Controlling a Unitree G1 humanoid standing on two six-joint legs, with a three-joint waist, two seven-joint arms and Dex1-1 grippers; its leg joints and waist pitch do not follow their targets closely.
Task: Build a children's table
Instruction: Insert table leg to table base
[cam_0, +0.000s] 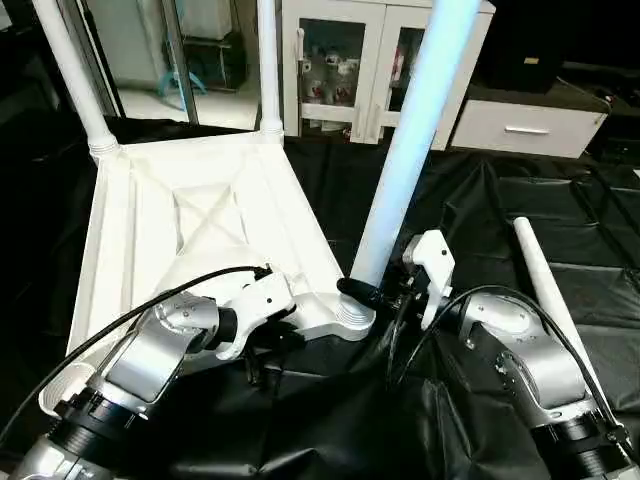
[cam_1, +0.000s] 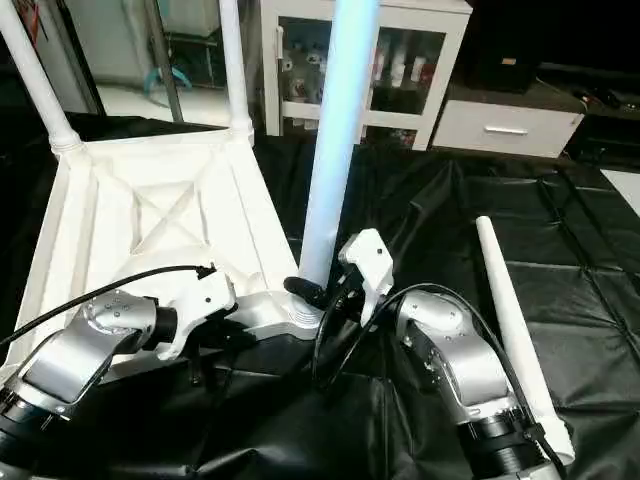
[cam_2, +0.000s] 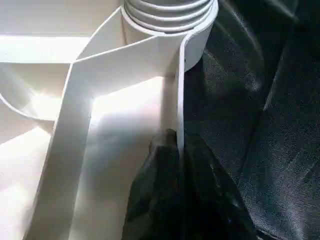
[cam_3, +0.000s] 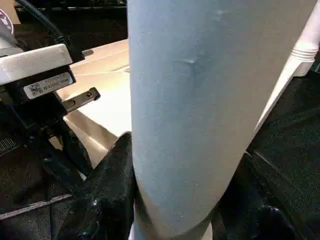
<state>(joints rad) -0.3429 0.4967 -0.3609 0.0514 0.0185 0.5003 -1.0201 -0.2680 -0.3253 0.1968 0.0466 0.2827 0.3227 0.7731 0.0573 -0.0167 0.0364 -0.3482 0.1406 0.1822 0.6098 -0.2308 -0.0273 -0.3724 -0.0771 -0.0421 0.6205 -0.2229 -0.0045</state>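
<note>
Our left gripper (cam_0: 262, 352) pinches the upturned table top's (cam_0: 150, 230) near rim, while our right gripper (cam_0: 385, 290) clasps the third leg (cam_0: 410, 150), upright in its corner socket (cam_0: 352, 318); the last leg (cam_0: 545, 290) lies rightward.

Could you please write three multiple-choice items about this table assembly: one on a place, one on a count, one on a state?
1. Where does the loose leg lie?
A. On the black sheet, beside the robot's right arm
B. On the tabletop
C. In the white cabinet

2. How many legs stand in the corner sockets of the tabletop?
A. One
B. Three
C. Four

3. What is the right gripper doing?
A. Hanging open over the floor
B. Gripping the near leg close above its socket
C. Holding a cable

Key: 1 A, it rests on the sheet at the right; 2 B, two far legs and one near leg stand upright; 3 B, black fingers flank the tube.
</note>
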